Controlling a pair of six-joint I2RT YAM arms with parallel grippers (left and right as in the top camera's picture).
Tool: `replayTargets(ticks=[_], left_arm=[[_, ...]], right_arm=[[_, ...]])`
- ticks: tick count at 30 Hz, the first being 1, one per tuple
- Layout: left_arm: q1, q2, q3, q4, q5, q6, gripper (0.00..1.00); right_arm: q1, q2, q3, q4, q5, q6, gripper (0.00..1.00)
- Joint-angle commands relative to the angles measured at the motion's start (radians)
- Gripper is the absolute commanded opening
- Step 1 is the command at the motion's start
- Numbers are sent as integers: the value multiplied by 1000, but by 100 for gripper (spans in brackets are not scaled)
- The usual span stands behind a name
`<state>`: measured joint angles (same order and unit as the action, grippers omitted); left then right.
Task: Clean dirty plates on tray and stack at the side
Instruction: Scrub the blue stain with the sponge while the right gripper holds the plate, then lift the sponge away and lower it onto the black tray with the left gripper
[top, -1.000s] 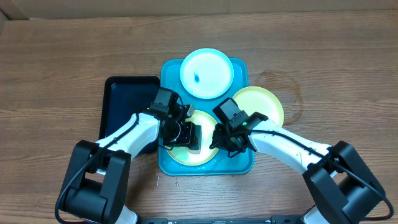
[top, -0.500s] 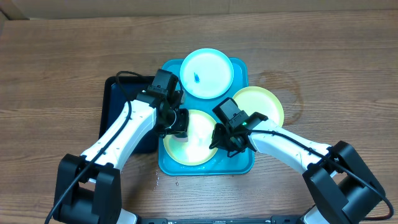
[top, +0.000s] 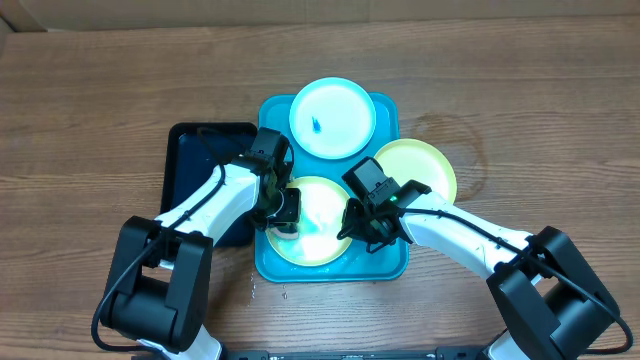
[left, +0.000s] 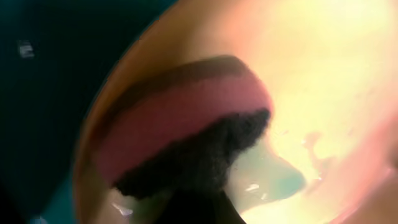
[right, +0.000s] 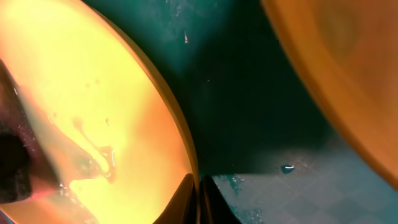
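Three plates lie on the turquoise tray (top: 385, 262): a light-blue one (top: 332, 117) with a small blue smear at the back, a lime-green one (top: 420, 165) on the right, and a lime-green front plate (top: 318, 232). My left gripper (top: 283, 212) is shut on a pink sponge (left: 180, 115) whose pink side (left: 205, 158) presses on the wet front plate (left: 323, 68) near its left rim. On that plate's right rim (right: 180, 137) my right gripper (top: 352, 226) is shut, a finger on each side (right: 198, 190). Water streaks the plate's surface (right: 93, 93).
A smaller black tray (top: 195, 165) sits against the turquoise tray's left side, partly under my left arm. Droplets lie on the turquoise tray floor (right: 286, 168) between the front plate and the right plate (right: 348, 81). Bare wooden table (top: 540, 110) surrounds both trays.
My left gripper has shifted the sponge from the front plate's middle to its left part. The right gripper and all plates have stayed in place.
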<state>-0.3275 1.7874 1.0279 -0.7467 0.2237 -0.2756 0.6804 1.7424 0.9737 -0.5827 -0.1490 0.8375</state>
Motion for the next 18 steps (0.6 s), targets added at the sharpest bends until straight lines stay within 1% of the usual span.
replayTargets(ticks=[1,5,9,11,13,18], left_arm=[[-54,63,-20,36,254,37,4],[-60,63,-16,85,367,37,4],[-57,63,-1,90,372,37,4],[-50,62,26,48,369,54,4],[-36,60,77,-30,354,74,4],[2,5,228,-213,206,105,4]], right_arm=[[4,1,-2,13,-10,0,4],[4,1,-2,13,-10,0,4],[4,1,-2,13,-10,0,4],[4,1,-2,11,-10,0,4],[4,1,-2,10,-9,-1,4],[4,1,-2,10,-9,-1,4]])
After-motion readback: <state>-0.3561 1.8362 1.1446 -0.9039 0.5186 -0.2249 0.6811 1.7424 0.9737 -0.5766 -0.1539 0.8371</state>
